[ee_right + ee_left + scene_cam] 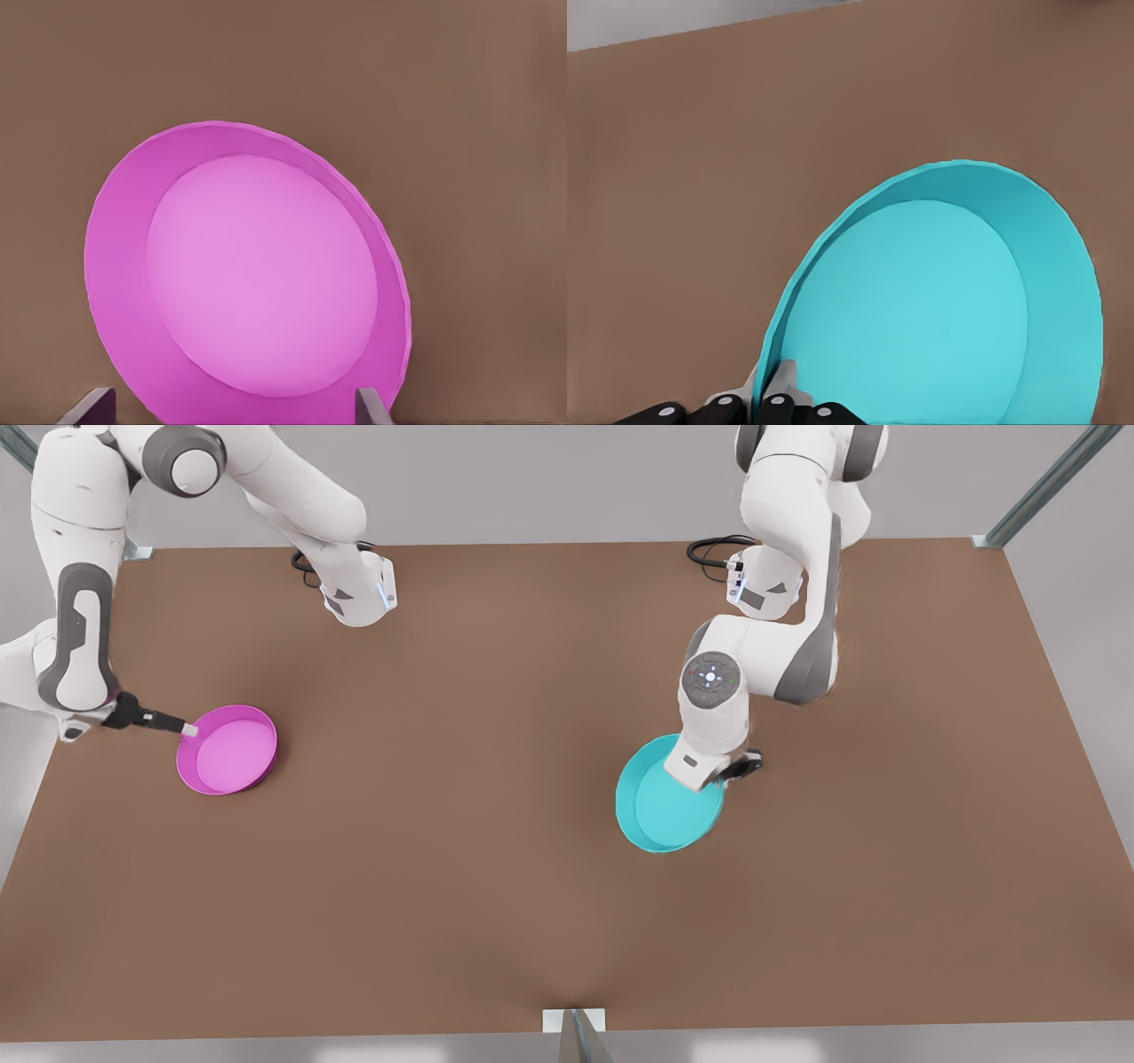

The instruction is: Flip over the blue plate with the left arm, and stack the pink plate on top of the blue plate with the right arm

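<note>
A brown tabletop [496,850] spans the scene, with metal frame struts at its corners and near edge. Two white arms with grey joints reach onto it from the far side.

The left arm [780,629], on the front view's right, folds down over the blue plate [664,810], its wrist standing above the plate's far rim. The right arm [75,620], on the front view's left, bends low and reaches sideways toward the pink plate [229,751].

The two plates are well apart, each open side up. The blue plate lies right of the middle in the front view; in the left wrist view its turquoise rim and flat base [921,310] rise beyond the fingers. The pink plate lies toward the front view's left edge, its magenta base ringed by an upright rim in the right wrist view [257,274].

The left hand [769,390] is clamped on the blue plate: its white-tipped fingers [782,382] sit close together with the rim's edge pinched between them.

The right hand [235,405] is spread apart, one fingertip [372,405] to each side of the pink plate's near rim; in the front view its white tip [189,729] is at the rim, and whether it touches I cannot tell.
</note>
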Robot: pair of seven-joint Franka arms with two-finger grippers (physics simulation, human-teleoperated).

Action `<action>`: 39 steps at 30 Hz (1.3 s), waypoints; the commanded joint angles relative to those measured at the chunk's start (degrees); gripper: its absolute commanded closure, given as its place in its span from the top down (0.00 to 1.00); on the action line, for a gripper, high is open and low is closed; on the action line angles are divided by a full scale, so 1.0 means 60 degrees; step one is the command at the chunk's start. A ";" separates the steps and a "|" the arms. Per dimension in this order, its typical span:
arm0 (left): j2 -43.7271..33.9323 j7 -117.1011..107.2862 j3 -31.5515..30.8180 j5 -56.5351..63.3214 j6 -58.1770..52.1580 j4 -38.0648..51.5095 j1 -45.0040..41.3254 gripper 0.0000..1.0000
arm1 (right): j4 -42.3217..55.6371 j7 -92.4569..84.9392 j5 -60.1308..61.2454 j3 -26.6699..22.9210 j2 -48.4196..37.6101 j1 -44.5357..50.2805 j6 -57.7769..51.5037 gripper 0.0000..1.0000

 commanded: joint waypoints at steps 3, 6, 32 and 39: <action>0.0092 0.0003 -0.0011 0.3233 -0.0795 0.0270 -0.0802 0.21 | 0.0239 -0.1226 -0.0823 0.0000 0.0027 -0.0606 0.0001 1.00; 0.0297 -0.0012 -0.0011 0.4757 -0.2201 0.0533 -0.1974 0.21 | 0.1001 -0.1183 -0.0018 0.0088 0.1053 -0.0958 0.0103 1.00; 0.5614 -0.4055 -0.2076 1.0559 -0.3095 0.0724 -0.5579 0.21 | 0.1133 -0.1812 0.0584 0.0893 0.2020 -0.0826 0.0836 0.57; 0.5892 -0.4348 -0.2779 1.0236 -0.3330 0.0738 -0.5623 0.21 | 0.1221 -0.1798 0.0525 0.0996 0.2049 -0.0826 0.0836 0.57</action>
